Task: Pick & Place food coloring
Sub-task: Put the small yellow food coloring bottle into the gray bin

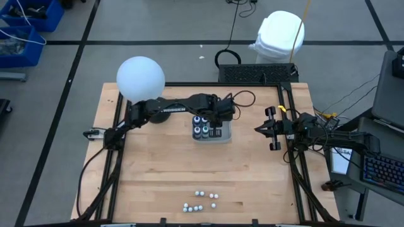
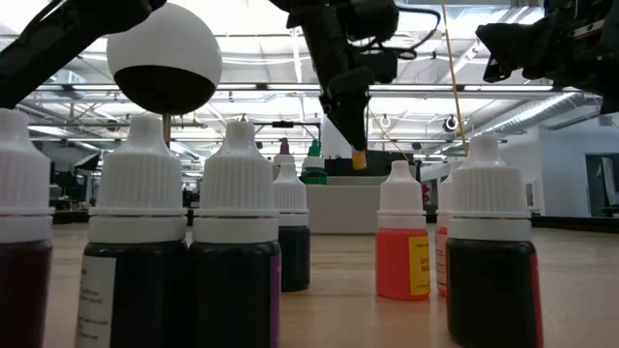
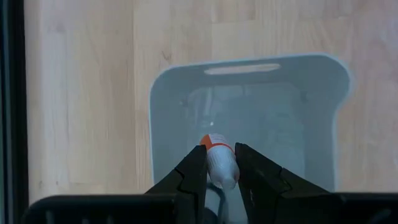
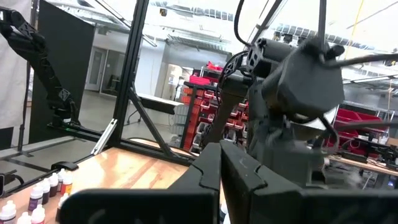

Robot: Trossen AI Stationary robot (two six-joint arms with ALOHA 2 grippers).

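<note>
My left gripper (image 1: 218, 120) hangs over the clear tray (image 1: 222, 135) at the table's middle, shut on a small orange food coloring bottle (image 3: 219, 160). In the low view the bottle's orange end (image 2: 359, 159) sticks out below the gripper (image 2: 354, 126). A few dark bottles with white caps (image 1: 201, 123) stand in the tray's left part. Several more bottles (image 1: 201, 200) stand upright on the table near its front edge, and fill the low view's foreground (image 2: 237, 242). My right gripper (image 1: 257, 129) waits shut at the table's right side, touching nothing. My left gripper pinches the bottle between its two fingers (image 3: 194, 169), at the pale upper part (image 3: 224, 173). The fingers slant steeply down from above. The bottle's orange bottom end (image 3: 211, 142) points past the fingertips toward the tray (image 3: 249, 106), and the bottle hangs clear above it.
A white sphere on a stand (image 1: 140, 79) rises at the table's far left. Black frame rails (image 1: 291, 157) run along the table's sides. Bare wood lies between the tray and the loose bottles. The right wrist view shows the loose bottles (image 4: 37, 196) and the left arm (image 4: 292, 112).
</note>
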